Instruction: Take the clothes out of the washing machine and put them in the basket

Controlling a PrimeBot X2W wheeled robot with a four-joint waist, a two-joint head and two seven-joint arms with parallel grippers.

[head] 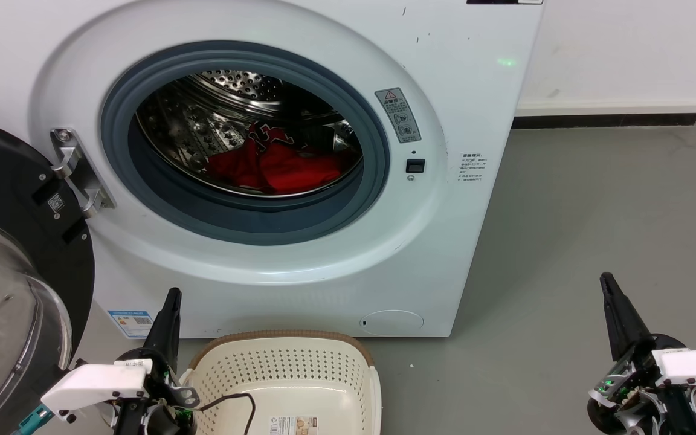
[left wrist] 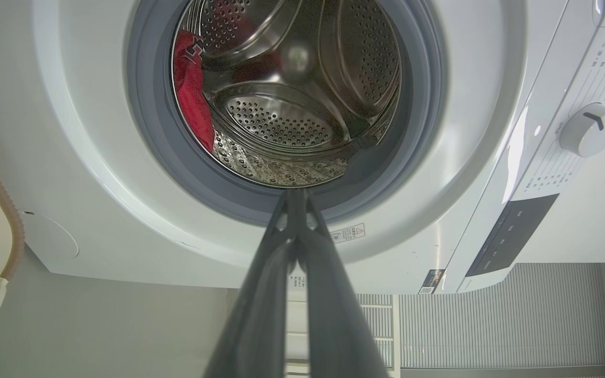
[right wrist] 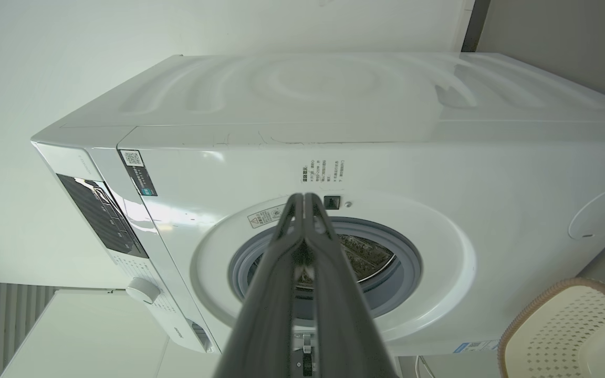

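Nearest, the left gripper (head: 170, 300) and right gripper (head: 608, 284) hang low above the floor, each pinched closed on nothing. The empty basket (head: 281, 334) stands just beside the left one, at the washing machine's (head: 299, 272) foot. Beyond, the clothes (head: 275, 169) lie bunched at the drum's bottom, so the reaching gripper should probably spread wide, clear the gasket (head: 245, 232) and bite deep into the pile.

You'll find the red soft clothes (head: 281, 172) inside the large white front-loading washing machine (head: 457, 72); the cream perforated plastic basket (head: 281, 368) sits on the grey floor (head: 565, 211) before it.
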